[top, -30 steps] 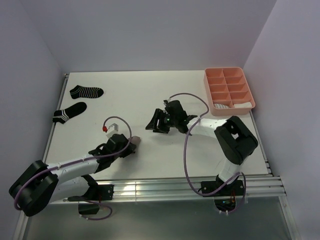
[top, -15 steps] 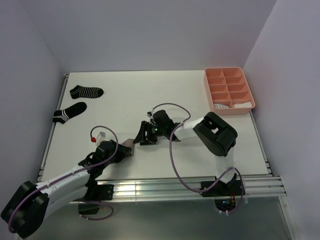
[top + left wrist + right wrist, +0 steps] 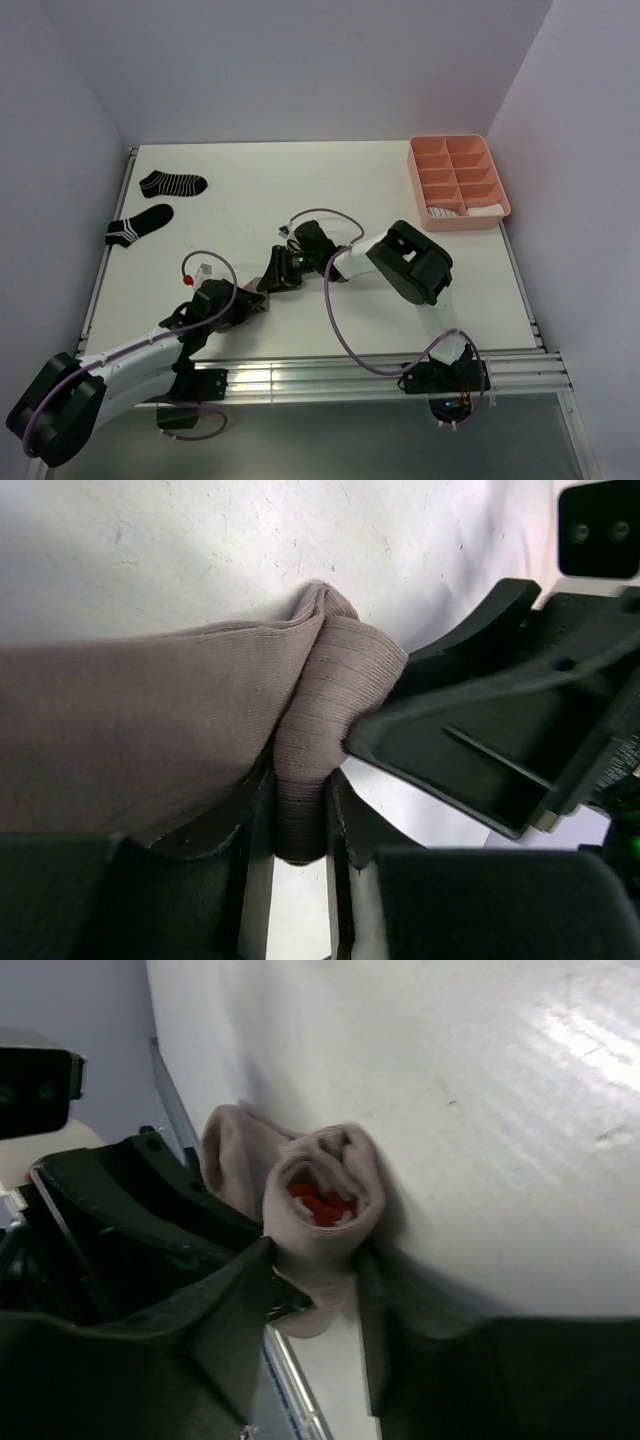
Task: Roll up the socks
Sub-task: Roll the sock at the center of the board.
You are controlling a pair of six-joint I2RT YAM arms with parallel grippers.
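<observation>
The right arm (image 3: 400, 262) has moved. A second ago its jaws were out on the worktop (image 3: 300, 180), nearer the tray (image 3: 448, 139). Now they have slid further from the tray, right up to the left arm (image 3: 130, 350). The left arm pulled back a bit too, and it has kept its hold.

The taupe sock (image 3: 150, 730) lies well away from the tray, close to where the arms are bolted on. The left jaws are narrow and pinch a fold of it. The right jaws were wider a second ago. Now they have come in around the rolled end (image 3: 320, 1220), one jaw touching each side. A bit of red cuff peeks out of the middle of the roll.

So both arms now have the same sock. This looks like the part where the roll gets held tight so it will not come undone. I think much of the sock is still flat, but the loose end is hidden under the left jaws, so I can't be sure.

Two black striped socks (image 3: 172, 183) still lie flat, very far from the tray. They are not rolled yet.
</observation>
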